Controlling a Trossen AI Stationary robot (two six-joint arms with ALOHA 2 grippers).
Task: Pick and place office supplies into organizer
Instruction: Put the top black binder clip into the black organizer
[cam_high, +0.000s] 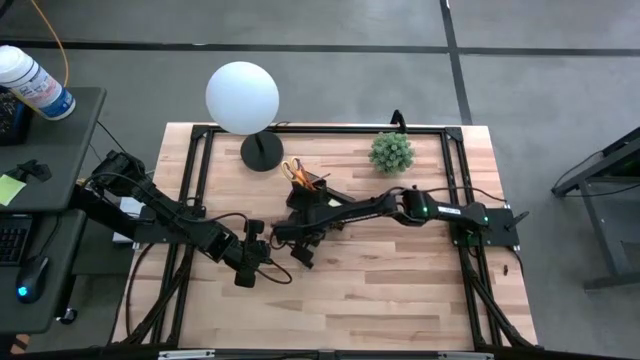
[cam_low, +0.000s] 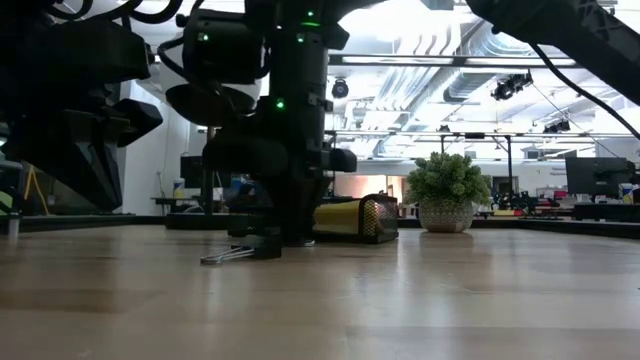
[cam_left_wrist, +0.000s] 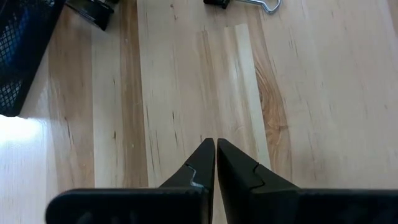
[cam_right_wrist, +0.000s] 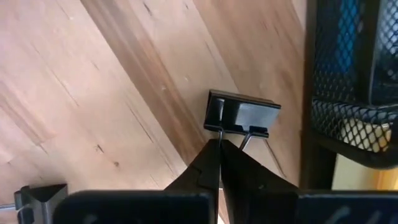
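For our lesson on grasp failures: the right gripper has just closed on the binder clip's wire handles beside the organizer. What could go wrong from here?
1. The right gripper pinches only the thin wire handles of the binder clip, so the clip may swing or slip when lifted.
2. The mesh organizer stands close beside it; the dangling clip could catch its wall.
3. The shut left gripper waits nearby, so the arms may crowd each other.

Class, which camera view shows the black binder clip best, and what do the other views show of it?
The right wrist view: the binder clip fills mid-frame, its wire handles pinched by the shut right gripper. The low view shows its black body and handles by the table; the left wrist view catches an edge; the high view hides it under the arm.
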